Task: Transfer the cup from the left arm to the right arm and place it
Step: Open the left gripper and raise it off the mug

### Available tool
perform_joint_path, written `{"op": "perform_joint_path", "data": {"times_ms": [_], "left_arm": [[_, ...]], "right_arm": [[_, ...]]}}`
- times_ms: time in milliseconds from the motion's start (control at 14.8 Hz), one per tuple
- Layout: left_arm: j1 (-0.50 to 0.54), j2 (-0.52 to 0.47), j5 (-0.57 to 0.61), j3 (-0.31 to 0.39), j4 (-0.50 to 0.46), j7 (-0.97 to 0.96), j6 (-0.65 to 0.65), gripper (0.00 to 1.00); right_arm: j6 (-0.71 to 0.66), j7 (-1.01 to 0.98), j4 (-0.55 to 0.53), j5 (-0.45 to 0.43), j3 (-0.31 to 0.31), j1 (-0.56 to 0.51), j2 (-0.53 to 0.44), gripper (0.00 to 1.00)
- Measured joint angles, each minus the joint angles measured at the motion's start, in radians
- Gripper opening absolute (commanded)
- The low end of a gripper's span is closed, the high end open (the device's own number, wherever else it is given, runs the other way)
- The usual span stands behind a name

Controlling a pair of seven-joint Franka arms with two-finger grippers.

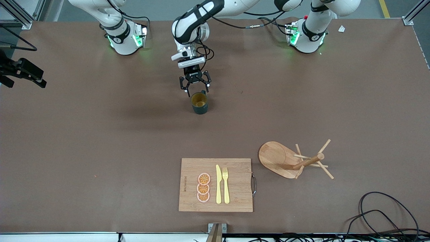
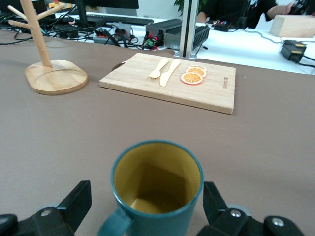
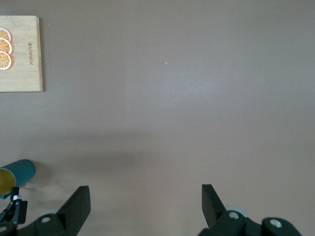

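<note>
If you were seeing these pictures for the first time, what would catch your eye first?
The teal cup standing mid-table, with the left arm's tool open around it. Nearer the front camera lies the cutting board with orange slices, knife and fork; the wooden mug tree stands beside it.

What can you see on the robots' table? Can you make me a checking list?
Surface: brown table.
Job's things: cup upright on the table.
Clutter: cutting board with orange slices, knife, fork; mug tree beside it.
Grippers: left gripper open around the cup, apart from it; right gripper open over bare table.
Cables: black cables at the left arm's end.
Surroundings: desks with electronics.
</note>
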Motion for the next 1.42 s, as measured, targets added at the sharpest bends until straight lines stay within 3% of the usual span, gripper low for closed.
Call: {"op": "perform_joint_path", "data": {"times_ms": [338,608,810,1080,1418], "left_arm": [[0.066,-0.188,-0.258,0.002,0.021,0.33,0.003,1.0],[0.222,-0.388,-0.483,0.001,0.023,0.695,0.026,1.0],[0.352,-0.482,-0.642,0.003,0.027,0.957,0.046,1.0],[0.56,-0.542,-0.868,0.005,0.066,1.267,0.062,1.0],[0.77,-0.55,-1.082,0.005,0.079,1.491,0.05,1.0]], "right_arm": [[-0.014,-0.001,0.0,0.0,0.003,0.001,0.0,1.0],[-0.044,0.004,-0.005,0.001,0.005,0.038,0.0,1.0],[-0.045,0.111,-0.011,0.001,0.008,0.11,0.0,1.0],[0.001,0.241,-0.069,0.001,0.011,0.19,0.001,1.0],[0.134,0.333,-0.257,0.008,0.01,0.235,-0.043,1.0]]}}
